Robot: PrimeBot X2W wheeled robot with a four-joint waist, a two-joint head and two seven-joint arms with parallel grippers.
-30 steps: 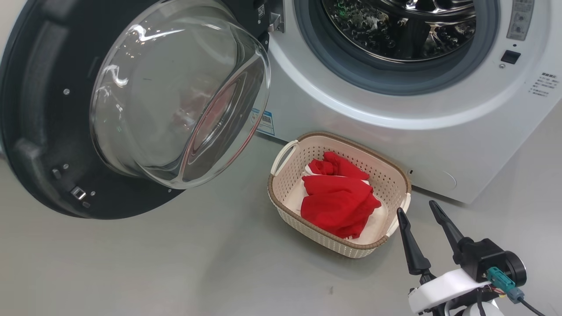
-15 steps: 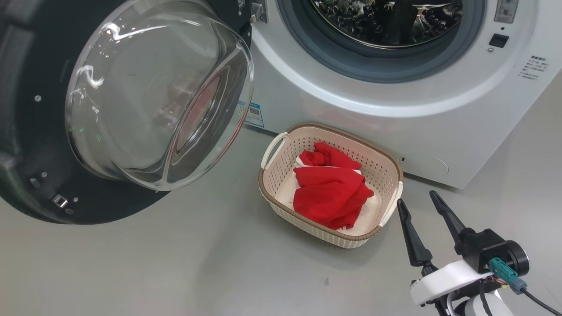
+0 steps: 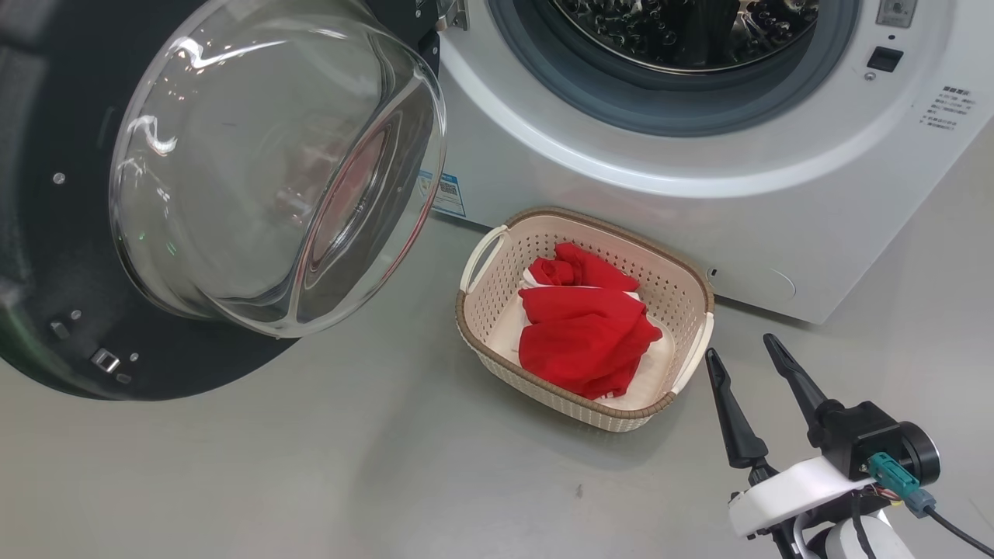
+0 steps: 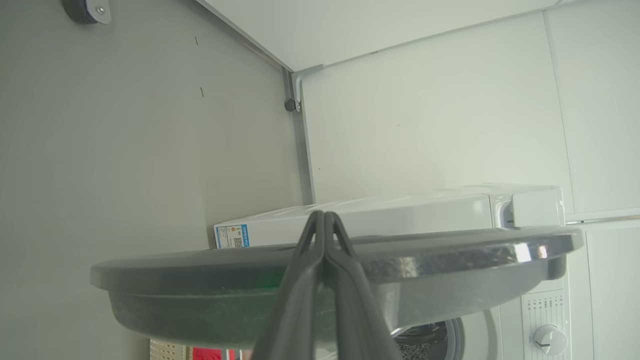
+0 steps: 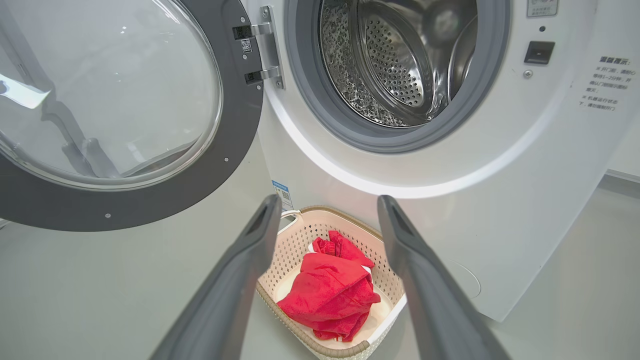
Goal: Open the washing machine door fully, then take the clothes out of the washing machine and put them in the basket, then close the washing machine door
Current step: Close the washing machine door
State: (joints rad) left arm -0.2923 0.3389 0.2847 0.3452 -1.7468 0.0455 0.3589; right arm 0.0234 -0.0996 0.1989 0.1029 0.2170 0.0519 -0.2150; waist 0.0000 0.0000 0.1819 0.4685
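Note:
The washing machine door (image 3: 46, 295) hangs swung open at the left, its glass bowl (image 3: 272, 171) facing me. The white washing machine (image 3: 590, 155) shows a bare steel drum (image 5: 395, 65). On the floor before it stands the basket (image 3: 460, 326), and the red clothes (image 3: 582, 334) lie heaped inside it. My right gripper (image 3: 739, 347) hovers open just right of the basket with nothing between its fingers; its wrist view looks down on the basket (image 5: 370, 345) and the clothes (image 5: 325, 295). My left gripper (image 4: 324, 216) is shut and empty, and its fingers cross the door's edge (image 4: 450, 255); I cannot tell whether they touch it.
Grey floor (image 3: 311, 481) spreads in front of the basket and under the open door. A blue label (image 3: 446, 194) sits low on the machine's front. A white wall and a grey corner post (image 4: 300, 150) stand behind the machine.
The whole head picture has shifted up and to the left, so the camera moved. The basket and the clothes keep their places; the door has swung a little further open. The right gripper stays open.

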